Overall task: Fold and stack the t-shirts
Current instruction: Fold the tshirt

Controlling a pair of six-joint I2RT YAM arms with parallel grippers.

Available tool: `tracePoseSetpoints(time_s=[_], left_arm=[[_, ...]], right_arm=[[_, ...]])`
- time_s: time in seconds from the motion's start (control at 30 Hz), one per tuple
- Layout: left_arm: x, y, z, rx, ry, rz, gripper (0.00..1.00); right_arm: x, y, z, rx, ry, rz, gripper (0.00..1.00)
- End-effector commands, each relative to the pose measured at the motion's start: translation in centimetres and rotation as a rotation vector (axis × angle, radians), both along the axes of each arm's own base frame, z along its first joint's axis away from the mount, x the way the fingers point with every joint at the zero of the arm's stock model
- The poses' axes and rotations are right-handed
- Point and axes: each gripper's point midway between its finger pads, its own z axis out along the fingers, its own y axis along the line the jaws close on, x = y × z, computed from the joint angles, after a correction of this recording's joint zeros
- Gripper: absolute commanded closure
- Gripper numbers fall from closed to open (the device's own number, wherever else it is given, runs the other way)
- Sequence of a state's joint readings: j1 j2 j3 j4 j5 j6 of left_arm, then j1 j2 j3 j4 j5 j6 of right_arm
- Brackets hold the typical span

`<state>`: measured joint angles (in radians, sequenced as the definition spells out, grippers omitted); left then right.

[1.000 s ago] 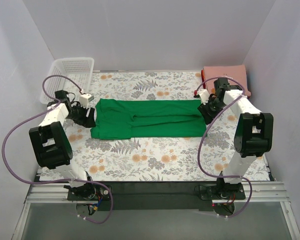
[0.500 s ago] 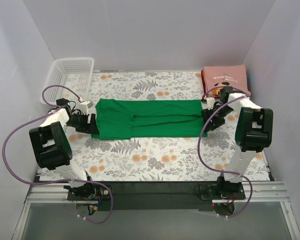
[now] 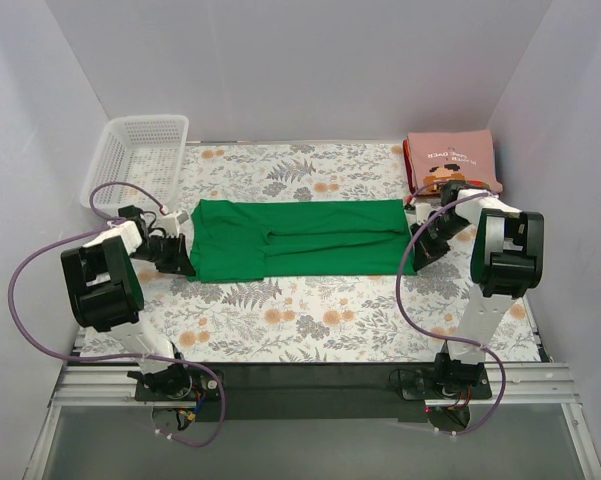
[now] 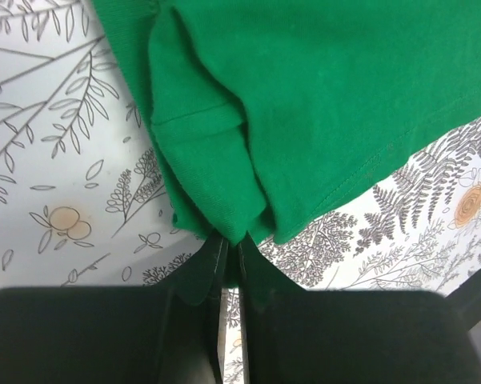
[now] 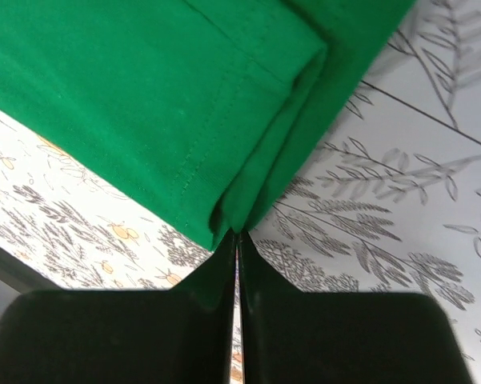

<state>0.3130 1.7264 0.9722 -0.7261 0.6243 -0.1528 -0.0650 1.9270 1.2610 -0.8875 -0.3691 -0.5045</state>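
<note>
The green t-shirt (image 3: 295,238) lies folded into a long flat band across the middle of the table. My left gripper (image 3: 185,262) is shut on its near left corner, and bunched green cloth (image 4: 320,104) shows between the fingertips of that gripper (image 4: 230,244). My right gripper (image 3: 416,258) is shut on the near right corner. There the folded hem (image 5: 144,96) runs into the closed tips of the gripper (image 5: 238,238). A dusty-pink t-shirt (image 3: 450,158) sits folded at the back right. No teal one is in view.
A white mesh basket (image 3: 140,150) stands at the back left corner. Purple cables loop beside both arms. The floral tablecloth (image 3: 310,315) stretches in front of the green t-shirt, up to the black rail at the near edge.
Both grippers came down toward the near corners of the green t-shirt and went from open to shut on the cloth. The shirt itself has barely shifted.
</note>
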Motion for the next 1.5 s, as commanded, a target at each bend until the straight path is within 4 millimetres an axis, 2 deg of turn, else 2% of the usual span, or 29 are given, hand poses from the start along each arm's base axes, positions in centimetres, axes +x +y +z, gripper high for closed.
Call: tracePoseSetpoints(time_s=[0.0,0.13,0.17,0.2,0.23,0.27,0.3,0.33,0.43,0.5,0.57,0.6,0.63,0.7,0.73,0.8,0.83,0.9,0.93,1.0,1.03,1.07,1.1,1.17,1.2,1.27,1.47], left_arm=[[-1.2,0.4,0.4,0.035,0.014,0.005,1.00],[-2.0,0.4,1.4,0.048,0.011,0.010,1.00],[-2.3,0.3,1.7,0.047,0.017,0.012,0.97],[-2.4,0.2,1.9,0.046,0.014,0.015,0.76],[-2.2,0.1,2.7,0.047,-0.012,0.014,0.68],[-2.3,0.0,3.3,0.041,-0.022,0.014,0.62],[-2.2,-0.4,4.1,0.021,-0.043,0.010,0.51],[-2.3,-0.9,5.5,0.005,-0.083,-0.005,0.49],[-2.8,-1.5,7.2,-0.011,-0.124,-0.023,0.47],[-3.8,-2.2,8.1,-0.031,-0.129,-0.042,0.47],[-5.1,-3.2,7.9,-0.082,-0.093,-0.050,0.48],[-5.6,-3.6,7.6,-0.091,-0.081,-0.066,0.48],[-6.4,-3.9,6.6,-0.097,-0.046,-0.073,0.49],[-6.7,-3.9,5.4,-0.092,-0.015,-0.072,0.51],[-6.9,-4.0,5.0,-0.097,-0.001,-0.074,0.51],[-6.7,-4.0,4.3,-0.102,0.021,-0.070,0.52],[-6.6,-4.1,4.2,-0.110,0.021,-0.072,0.52],[-6.2,-4.3,3.7,-0.111,0.016,-0.075,0.52],[-6.1,-4.4,3.0,-0.107,0.033,-0.073,0.52],[-5.9,-4.9,2.4,-0.088,0.049,-0.091,0.53],[-5.5,-4.9,1.9,-0.082,0.058,-0.084,0.53],[-5.1,-4.6,1.6,-0.062,0.057,-0.074,0.54],[-4.8,-4.4,1.4,-0.050,0.055,-0.062,0.54],[-4.2,-4.2,0.9,-0.039,0.061,-0.041,0.55],[-4.1,-4.1,0.7,-0.034,0.068,-0.039,0.55],[-4.2,-4.1,0.2,-0.028,0.090,-0.033,0.56],[-5.2,-3.5,-0.3,0.029,0.110,-0.012,0.57]], right_arm=[[-0.4,-2.2,-0.5,-0.047,-0.004,-0.002,0.99],[-1.1,-3.3,0.0,-0.075,-0.025,0.019,0.99],[-1.2,-3.3,0.1,-0.073,-0.024,0.028,0.99],[-1.1,-3.2,0.5,-0.071,-0.031,0.032,0.84],[-0.9,-3.1,1.1,-0.065,-0.045,0.032,0.66],[-0.5,-2.7,2.1,-0.038,-0.065,0.032,0.53],[-0.3,-2.4,3.0,-0.023,-0.086,0.032,0.46],[0.6,-1.6,5.2,0.018,-0.145,0.032,0.46],[1.5,0.3,9.2,0.094,-0.255,0.027,0.46],[1.4,3.3,11.5,0.183,-0.292,0.042,0.48],[0.7,7.5,12.7,0.285,-0.271,0.077,0.51],[0.9,8.9,12.5,0.311,-0.273,0.089,0.51],[0.3,11.6,12.5,0.351,-0.256,0.142,0.51],[0.5,14.5,11.7,0.386,-0.234,0.153,0.54],[-0.3,16.7,11.3,0.397,-0.219,0.195,0.54],[-0.8,19.0,10.1,0.411,-0.179,0.186,0.53],[-1.0,21.3,9.9,0.430,-0.207,0.232,0.53],[-1.5,23.6,9.0,0.432,-0.188,0.245,0.53],[-1.9,25.7,8.7,0.445,-0.217,0.288,0.53],[-2.4,27.8,7.6,0.447,-0.196,0.291,0.52],[-3.0,29.5,7.4,0.452,-0.200,0.299,0.53],[-3.1,30.3,6.9,0.441,-0.197,0.292,0.53],[-4.0,31.4,5.5,0.416,-0.162,0.290,0.55],[-4.4,32.6,4.6,0.407,-0.156,0.293,0.55],[-5.2,33.4,3.6,0.395,-0.132,0.303,0.55],[-5.3,34.2,2.7,0.381,-0.110,0.295,0.55],[-6.7,35.9,1.9,0.393,-0.066,0.305,0.51]])
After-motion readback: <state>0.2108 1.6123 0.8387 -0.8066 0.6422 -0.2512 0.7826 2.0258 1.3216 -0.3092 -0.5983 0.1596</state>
